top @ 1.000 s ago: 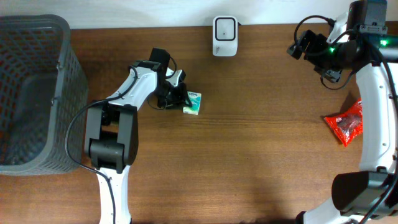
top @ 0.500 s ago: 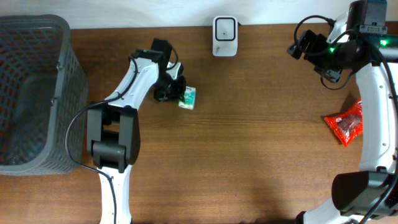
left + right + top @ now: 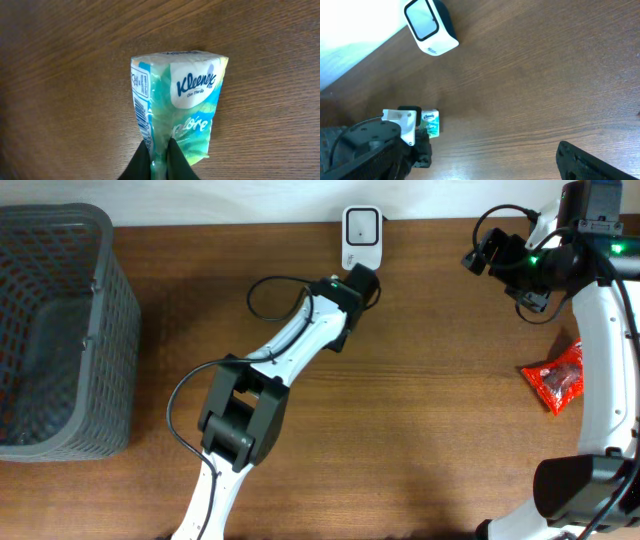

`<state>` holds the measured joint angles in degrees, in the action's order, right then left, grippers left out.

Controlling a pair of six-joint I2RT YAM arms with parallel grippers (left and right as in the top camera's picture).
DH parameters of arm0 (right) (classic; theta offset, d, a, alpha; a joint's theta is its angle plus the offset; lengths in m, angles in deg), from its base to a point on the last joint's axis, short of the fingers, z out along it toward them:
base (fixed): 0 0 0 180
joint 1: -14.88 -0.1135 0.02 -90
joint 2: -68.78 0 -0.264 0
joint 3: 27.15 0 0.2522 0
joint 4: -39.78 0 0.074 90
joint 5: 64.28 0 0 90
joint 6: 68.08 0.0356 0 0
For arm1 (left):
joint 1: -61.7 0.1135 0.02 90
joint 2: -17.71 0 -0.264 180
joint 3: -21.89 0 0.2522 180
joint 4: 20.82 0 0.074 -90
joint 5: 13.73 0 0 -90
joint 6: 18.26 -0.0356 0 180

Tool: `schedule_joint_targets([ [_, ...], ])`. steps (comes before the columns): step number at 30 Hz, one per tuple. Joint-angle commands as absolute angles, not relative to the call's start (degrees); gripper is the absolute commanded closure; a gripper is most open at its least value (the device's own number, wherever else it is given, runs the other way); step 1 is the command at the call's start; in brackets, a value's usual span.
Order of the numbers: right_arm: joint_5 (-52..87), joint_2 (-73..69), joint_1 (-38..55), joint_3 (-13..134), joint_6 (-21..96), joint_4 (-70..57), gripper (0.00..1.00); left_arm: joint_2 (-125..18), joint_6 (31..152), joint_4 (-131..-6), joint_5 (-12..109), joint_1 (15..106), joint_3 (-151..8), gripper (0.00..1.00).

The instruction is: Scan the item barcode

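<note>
A green and white Kleenex tissue pack hangs above the wood, pinched at its lower edge by my left gripper, which is shut on it. The barcode runs down the pack's left side. In the overhead view the left gripper sits just in front of the white scanner and hides the pack. The right wrist view shows the pack below the scanner. My right gripper is open and holds nothing, raised at the far right.
A dark mesh basket stands at the left edge. A red packet lies by the right arm's base. A black cable loops beside the left arm.
The left gripper closed on the tissue pack, lifted it and moved it slightly toward the back. The right arm has not moved.
</note>
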<state>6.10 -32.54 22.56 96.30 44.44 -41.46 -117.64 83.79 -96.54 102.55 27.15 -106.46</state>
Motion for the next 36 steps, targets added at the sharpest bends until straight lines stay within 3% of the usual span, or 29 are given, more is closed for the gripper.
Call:
schedule_joint_targets([
  [1,6.0,-32.7,22.4,96.4,44.9,-41.5,0.02,-118.3,84.5,-96.6,105.7,25.9,-107.1,0.80],
  [9,6.0,-32.7,22.4,96.4,44.9,-41.5,0.01,-118.3,85.1,-96.9,102.2,23.4,-107.1,0.71],
  [15,6.0,-32.7,22.4,96.4,44.9,-41.5,0.02,-118.2,85.2,-97.5,102.0,22.5,-107.8,0.54],
  [28,6.0,-32.7,22.4,96.4,44.9,-41.5,0.02,-116.8,88.5,-117.2,91.5,30.3,-134.4,0.47],
  [29,6.0,-32.7,22.4,96.4,44.9,-41.5,0.02,-116.6,88.5,-119.3,91.5,31.4,-137.5,0.44],
  [30,6.0,-32.7,22.4,96.4,44.9,-41.5,0.02,-116.5,88.4,-121.8,91.6,32.9,-141.5,0.31],
  [35,6.0,-32.7,22.4,96.4,44.9,-41.5,0.02,-116.5,88.4,-127.4,94.1,39.4,-151.4,0.23],
  [36,6.0,-32.7,22.4,96.4,44.9,-41.5,0.02,-116.5,88.4,-127.5,94.1,41.1,-151.6,0.10],
])
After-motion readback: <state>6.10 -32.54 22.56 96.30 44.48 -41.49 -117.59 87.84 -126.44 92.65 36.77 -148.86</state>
